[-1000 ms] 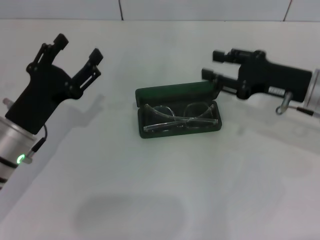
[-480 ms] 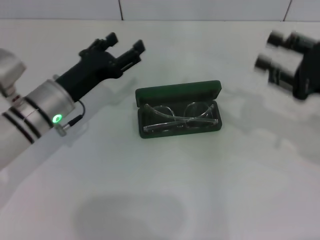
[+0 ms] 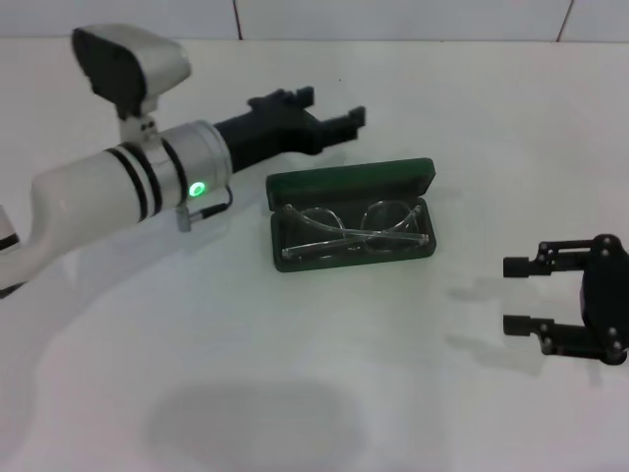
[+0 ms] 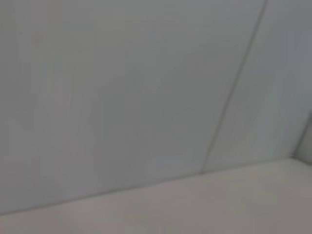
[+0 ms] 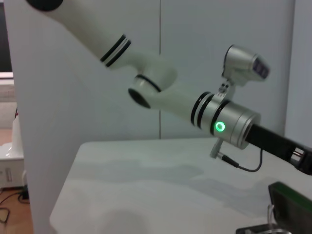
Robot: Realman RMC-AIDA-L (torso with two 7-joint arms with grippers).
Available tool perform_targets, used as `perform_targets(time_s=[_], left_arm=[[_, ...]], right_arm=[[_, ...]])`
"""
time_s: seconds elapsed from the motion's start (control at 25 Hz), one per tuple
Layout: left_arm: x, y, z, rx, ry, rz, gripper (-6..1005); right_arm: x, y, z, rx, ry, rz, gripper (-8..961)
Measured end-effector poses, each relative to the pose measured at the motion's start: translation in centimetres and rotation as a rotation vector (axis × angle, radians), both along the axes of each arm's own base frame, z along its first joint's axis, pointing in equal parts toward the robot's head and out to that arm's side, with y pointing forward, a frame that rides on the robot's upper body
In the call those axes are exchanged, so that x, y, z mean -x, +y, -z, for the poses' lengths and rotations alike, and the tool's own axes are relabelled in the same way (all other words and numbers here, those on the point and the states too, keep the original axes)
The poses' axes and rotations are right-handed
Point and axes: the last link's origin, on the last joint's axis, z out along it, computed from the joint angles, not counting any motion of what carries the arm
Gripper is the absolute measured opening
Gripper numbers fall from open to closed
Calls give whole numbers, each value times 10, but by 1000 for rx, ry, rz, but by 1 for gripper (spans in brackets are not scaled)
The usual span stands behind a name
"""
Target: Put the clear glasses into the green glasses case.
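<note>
White surface (image 3: 295, 393): carries everything, largest item in view. Green glasses case (image 3: 351, 184) sits mid-surface, lid raised at the far side. Clear glasses (image 3: 354, 230) lie folded inside its dark tray, arms crossed under the lens.

Judgement: placement looks done; only closing the lid may be left, if wanted.

My left hand (image 3: 322, 108) hovers just beyond the case's far-left corner, fingers apart, holding nothing, not touching the lid. My right hand (image 3: 521, 295) hangs well apart from the case, near the surface's right side, fingers apart and empty too.
</note>
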Motion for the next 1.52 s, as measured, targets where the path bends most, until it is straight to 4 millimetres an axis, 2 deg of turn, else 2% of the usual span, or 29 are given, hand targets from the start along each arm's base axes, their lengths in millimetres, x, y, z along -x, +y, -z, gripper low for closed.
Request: perform_targets(time_s=[0.12,0.4,0.6,0.76,0.96,1.08,1.2,1.32,1.52], left_arm=[[-2,-3,7,50,33,11,875],[7,-18,16,119,75,28,875],[18,-36,21,159,103,71,875],[23,-49,17,149,74,94,875],[21,-55,7,106,-11,112,875],[20,-67,-8,36,-122,178,875],[22,-89,-26,-73,-213,294,875],[32,-114,-43,-164,-249,386,875],[52,-147,-56,-211,-244,443,875]], right_arm=[[0,1,2,10,-11,-4,532],[5,6,1,28,-35,-39,531],[7,8,0,29,-36,-46,533],[8,9,0,37,-35,-40,533],[12,12,0,38,-31,-44,532],[15,15,1,16,-12,-42,532],[21,20,0,-28,31,-29,532],[26,25,-2,-84,84,-14,532],[43,32,6,-58,129,-27,531]])
